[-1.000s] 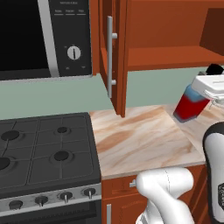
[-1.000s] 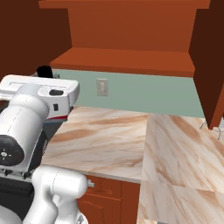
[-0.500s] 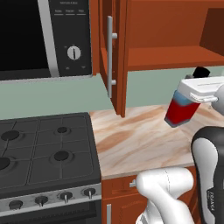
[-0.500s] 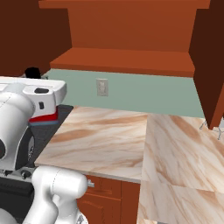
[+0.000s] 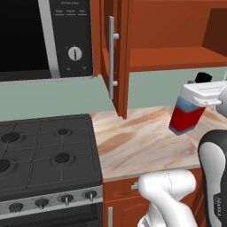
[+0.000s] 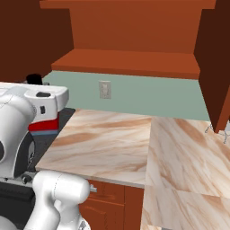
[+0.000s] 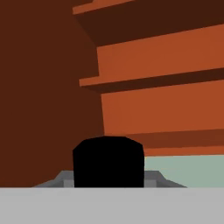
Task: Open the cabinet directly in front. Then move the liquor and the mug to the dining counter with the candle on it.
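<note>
My gripper (image 5: 200, 95) is shut on the liquor (image 5: 184, 119), a squarish bottle with a blue upper body, a red lower part and a black cap. It hangs tilted above the marble worktop (image 5: 142, 142), in front of the open cabinet (image 5: 177, 48). From the right base view the liquor (image 6: 45, 126) shows under the white hand of the gripper (image 6: 41, 104). In the hand view the black cap (image 7: 108, 162) sits at bottom centre, with the cabinet shelves (image 7: 162, 74) behind it. The mug, the dining counter and the candle are out of view.
The cabinet door (image 5: 116, 53) with its silver bar handle (image 5: 111, 62) stands open edge-on, left of the bottle. A black stove (image 5: 44, 155) and a microwave (image 5: 40, 35) lie to the left. A wall socket (image 6: 104, 89) is on the green backsplash.
The gripper has carried the liquor a little left and lower, out from the cabinet and over the worktop. The grip has stayed the same.
</note>
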